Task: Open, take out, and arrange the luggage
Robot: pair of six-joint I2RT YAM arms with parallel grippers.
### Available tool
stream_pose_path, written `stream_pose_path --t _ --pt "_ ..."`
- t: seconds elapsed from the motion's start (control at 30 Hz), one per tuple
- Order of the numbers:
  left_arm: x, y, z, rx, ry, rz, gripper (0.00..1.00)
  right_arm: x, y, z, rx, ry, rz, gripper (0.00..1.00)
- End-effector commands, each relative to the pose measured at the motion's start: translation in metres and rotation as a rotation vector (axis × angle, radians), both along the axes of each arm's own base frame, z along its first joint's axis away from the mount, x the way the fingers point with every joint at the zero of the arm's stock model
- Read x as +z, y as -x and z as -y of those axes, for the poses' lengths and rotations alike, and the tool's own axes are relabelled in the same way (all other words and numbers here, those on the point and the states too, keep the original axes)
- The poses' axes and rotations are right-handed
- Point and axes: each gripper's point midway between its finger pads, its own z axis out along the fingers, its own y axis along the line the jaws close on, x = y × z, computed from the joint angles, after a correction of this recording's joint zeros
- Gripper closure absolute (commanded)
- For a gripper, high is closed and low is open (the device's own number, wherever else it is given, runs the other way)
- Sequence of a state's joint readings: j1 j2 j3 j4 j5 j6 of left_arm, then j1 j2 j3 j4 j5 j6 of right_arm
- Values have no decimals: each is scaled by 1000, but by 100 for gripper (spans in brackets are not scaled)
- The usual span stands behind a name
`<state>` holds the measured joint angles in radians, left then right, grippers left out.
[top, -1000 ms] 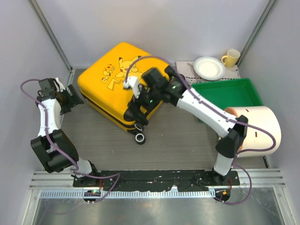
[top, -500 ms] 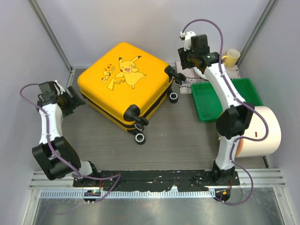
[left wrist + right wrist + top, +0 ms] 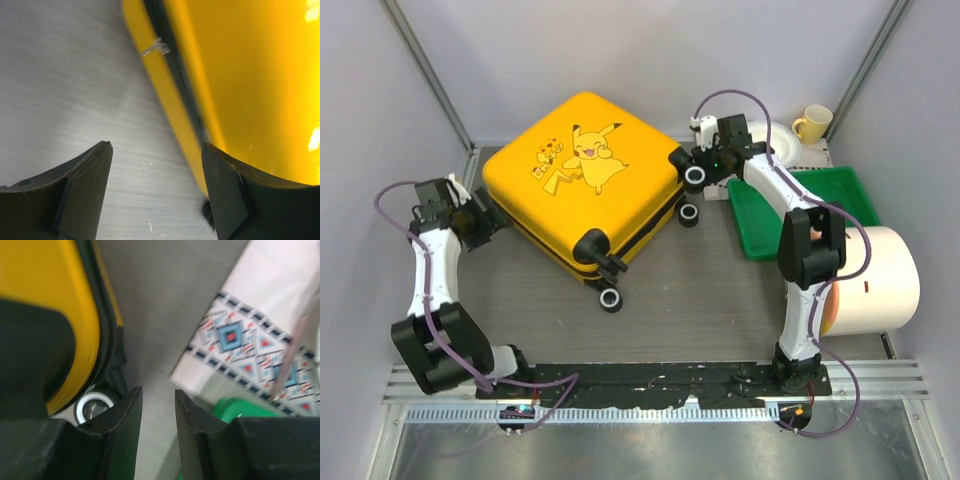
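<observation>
Luggage (image 3: 590,190) lies shut and flat mid-table between the arms; we note the left gripper (image 3: 157,150) spread wide, empty, just beside its left-side zipper seam (image 3: 175,75), the right gripper (image 3: 157,392) narrowly parted, empty, by a far-corner wheel (image 3: 93,407).
</observation>
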<state>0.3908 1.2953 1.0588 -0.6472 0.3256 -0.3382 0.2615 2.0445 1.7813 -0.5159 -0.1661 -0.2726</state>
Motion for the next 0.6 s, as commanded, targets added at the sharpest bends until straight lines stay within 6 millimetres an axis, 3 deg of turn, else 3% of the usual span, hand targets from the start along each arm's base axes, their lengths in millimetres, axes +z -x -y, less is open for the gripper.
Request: stream_pose_path --t 0.0,0.03,0.07,0.1,0.13,0.17,0.2,0.23,0.27,0.3,0.33,0.37,0.4,0.43,0.47,0.5,0.53,0.57 --pt "30 -73 6 -91 -47 141 25 52 91 -76 370 -149 54 62" --pt "53 -95 2 -106 -72 195 25 50 111 -92 435 -151 47 62" --pt "37 -113 7 -140 -63 156 25 47 129 -97 470 -156 26 62" --pt "40 -126 9 -159 -71 162 26 41 161 -108 527 -171 -7 63" --pt "71 -150 8 -197 -118 236 26 41 177 -112 548 -187 -22 63" --pt "46 -169 18 -248 -109 185 25 23 203 -114 580 -183 -82 63" --pt "48 -183 19 -271 -141 188 25 33 222 -118 617 -194 -61 63" --pt "84 -209 22 -303 -179 275 23 31 252 -135 691 -192 -71 63" --pt "84 -216 38 -361 -164 263 23 18 271 -139 732 -180 -84 62" --pt "53 -232 48 -412 -132 202 23 20 284 -147 771 -179 -62 61" --pt "100 -250 56 -443 -172 306 23 25 308 -164 837 -175 -30 60" --pt "96 -247 72 -498 -175 273 22 31 311 -175 851 -196 4 57" --pt "83 -257 75 -510 -174 253 21 36 314 -183 860 -210 13 56" --pt "109 -262 72 -485 -212 307 20 37 313 -190 855 -219 9 55" --pt "116 -264 63 -450 -233 322 19 54 303 -197 817 -240 31 53" --pt "140 -258 53 -425 -270 364 18 59 297 -198 800 -235 43 52" --pt "140 -251 46 -411 -281 353 17 65 293 -198 794 -233 54 52" --pt "155 -251 25 -364 -315 402 16 76 283 -193 770 -233 80 52"
